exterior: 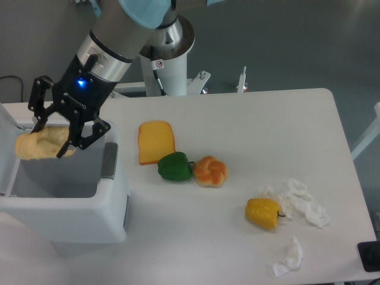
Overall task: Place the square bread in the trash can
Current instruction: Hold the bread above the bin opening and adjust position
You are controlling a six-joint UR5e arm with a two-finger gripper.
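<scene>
- My claw (50, 138) is opening to let go of the square bread (37, 145), its fingers on either side of the chunk.
- The bread hangs over the open mouth of the trash can (71, 211), at nine o'clock on the surface (249, 130).
- The bread is above the can's interior, not touching its floor.

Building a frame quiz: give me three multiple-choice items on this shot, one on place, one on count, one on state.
1. Where is the square bread?
A. on the table by the toast
B. over the open trash can
C. beside the yellow pepper

2. How many peppers are on the table?
A. one
B. two
C. three

3. What is the gripper doing?
A. open, empty
B. shut on the bun
C. opening to let go of the square bread

Answers: 1 B, the bread hangs above the can's opening. 2 B, a green pepper and a yellow pepper. 3 C, the fingers are opening on both sides of the bread.
</scene>
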